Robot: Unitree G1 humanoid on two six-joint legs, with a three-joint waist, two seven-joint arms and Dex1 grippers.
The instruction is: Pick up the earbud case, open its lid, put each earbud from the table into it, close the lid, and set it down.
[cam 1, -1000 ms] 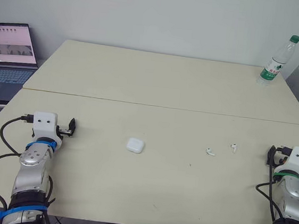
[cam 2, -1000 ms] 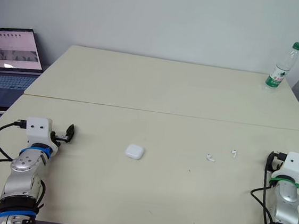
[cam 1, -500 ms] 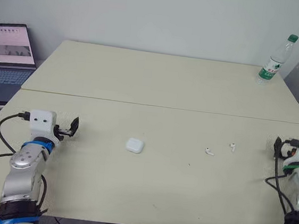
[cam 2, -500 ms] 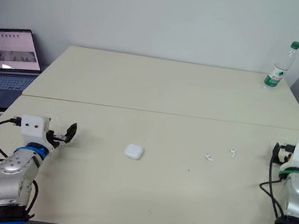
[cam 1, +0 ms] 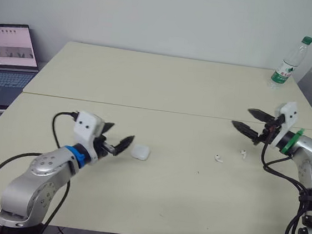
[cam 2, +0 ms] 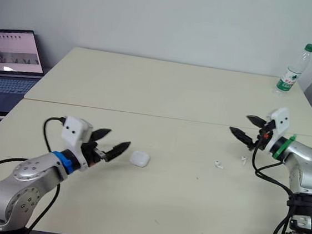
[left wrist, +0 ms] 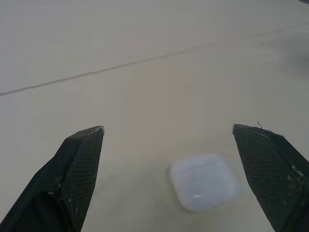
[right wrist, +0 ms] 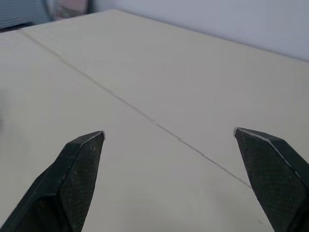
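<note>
Biggest thing here is the table [cam 1: 176,85]: pale beige, two tops pushed together, with the seam running across just behind the case [cam 1: 140,152]. I'll place everything off that case.

Far to the case's left and further back, past the table edge, there's an open laptop [cam 1: 9,57] with its screen lit. Way off to the case's right and far back, near the table's corner, a clear bottle [cam 1: 289,63] with a green cap and label stands upright.

The left gripper [cam 1: 119,135] sits just left of the case, low over the table and pointing at it. Its fingers are spread wide, with the tips close to the case but not touching it. In the left wrist view the case [left wrist: 205,182] lies ahead between the two black fingers [left wrist: 77,169], nearer one of them, with bare table all around it.

The right gripper [cam 1: 242,117] is well to the case's right, raised off the table and aimed back toward the case's side. Its fingers are wide apart too, with nothing between them.

The case itself is white, lid shut, lying flat on the near top.

Smallest bits are two white earbuds on the table to the case's right. One earbud [cam 1: 219,158] is closer to the case. The second [cam 1: 243,154] is a bit further right, roughly under the right gripper's tips. They aren't touching each other, and they're too tiny to tell which way they face.
</note>
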